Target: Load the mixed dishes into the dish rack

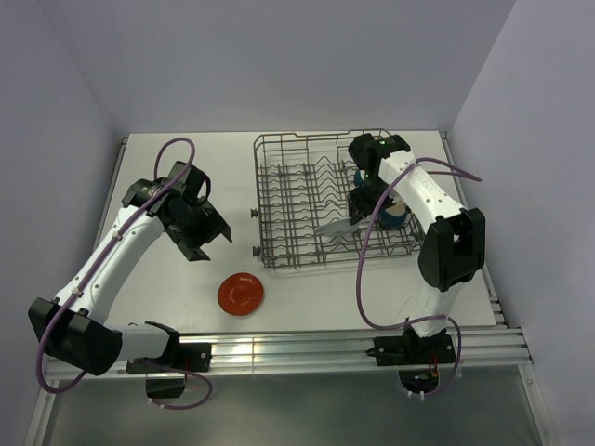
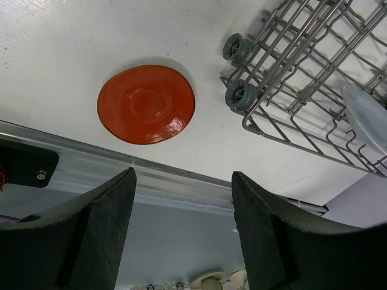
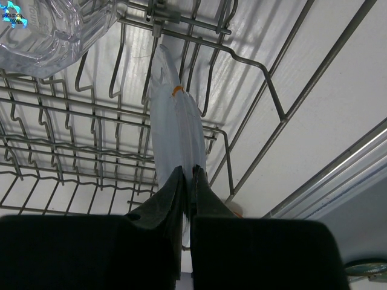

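Observation:
The dish rack (image 1: 296,200) stands at the back right of the table. My right gripper (image 1: 356,216) is shut on the rim of the pale blue-grey plate (image 1: 333,228), which is held on edge among the tines; in the right wrist view the gripper (image 3: 188,175) pinches the plate (image 3: 175,130). The clear glass tumbler (image 3: 42,27) sits in the rack. A dark blue piece (image 1: 395,216) in the rack is half hidden by the right arm. The red-orange plate (image 1: 241,294) lies flat on the table. My left gripper (image 1: 206,234) is open and empty above and left of it. The cream bowl is partly hidden.
In the left wrist view the red-orange plate (image 2: 146,104) lies left of the rack's wheeled corner (image 2: 240,95), with the metal rail (image 2: 181,175) at the table's near edge just below. White walls close in the left, back and right sides.

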Robot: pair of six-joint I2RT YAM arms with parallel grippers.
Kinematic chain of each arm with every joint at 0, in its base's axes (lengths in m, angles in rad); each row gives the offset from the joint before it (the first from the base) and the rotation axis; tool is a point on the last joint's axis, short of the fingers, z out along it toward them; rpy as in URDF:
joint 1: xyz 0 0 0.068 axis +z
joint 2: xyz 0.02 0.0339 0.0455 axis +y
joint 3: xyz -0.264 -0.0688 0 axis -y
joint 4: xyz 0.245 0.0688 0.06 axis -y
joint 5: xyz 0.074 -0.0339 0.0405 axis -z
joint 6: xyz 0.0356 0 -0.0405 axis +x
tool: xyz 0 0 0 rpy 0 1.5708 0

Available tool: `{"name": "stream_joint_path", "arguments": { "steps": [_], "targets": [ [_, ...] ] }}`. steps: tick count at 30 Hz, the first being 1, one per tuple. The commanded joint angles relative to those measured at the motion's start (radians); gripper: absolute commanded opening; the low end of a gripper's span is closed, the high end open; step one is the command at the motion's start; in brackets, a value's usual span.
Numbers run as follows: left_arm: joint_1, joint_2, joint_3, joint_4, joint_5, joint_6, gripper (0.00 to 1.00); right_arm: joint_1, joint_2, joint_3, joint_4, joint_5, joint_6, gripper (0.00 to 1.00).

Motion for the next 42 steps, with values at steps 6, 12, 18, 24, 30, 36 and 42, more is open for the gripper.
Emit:
{"name": "stream_joint_path", "arguments": {
  "steps": [6,12,18,24,30,36,42],
  "targets": [
    [-0.003,0.009,0.027,0.026,0.013,0.009,0.70,-0.028,0.042,0.095,-0.062,0.016,-0.014,0.00],
    [-0.005,0.009,0.014,0.030,0.020,-0.004,0.70,-0.041,0.072,0.145,-0.063,0.024,-0.032,0.27],
    [-0.005,0.004,0.005,0.034,0.022,-0.020,0.70,-0.059,0.100,0.177,-0.062,0.025,-0.055,0.37],
    [-0.005,-0.004,-0.009,0.037,0.022,-0.038,0.70,-0.064,0.117,0.224,-0.062,0.048,-0.090,0.43],
    [-0.005,0.009,0.002,0.028,0.008,-0.050,0.71,-0.067,0.154,0.310,-0.062,0.074,-0.156,0.51],
    [-0.006,0.005,0.008,0.016,-0.001,-0.060,0.71,-0.067,0.204,0.393,-0.062,0.091,-0.216,0.52],
    [-0.011,0.007,0.034,-0.035,-0.047,-0.086,0.72,-0.064,0.159,0.392,-0.042,0.108,-0.239,0.52]
  ]
}}
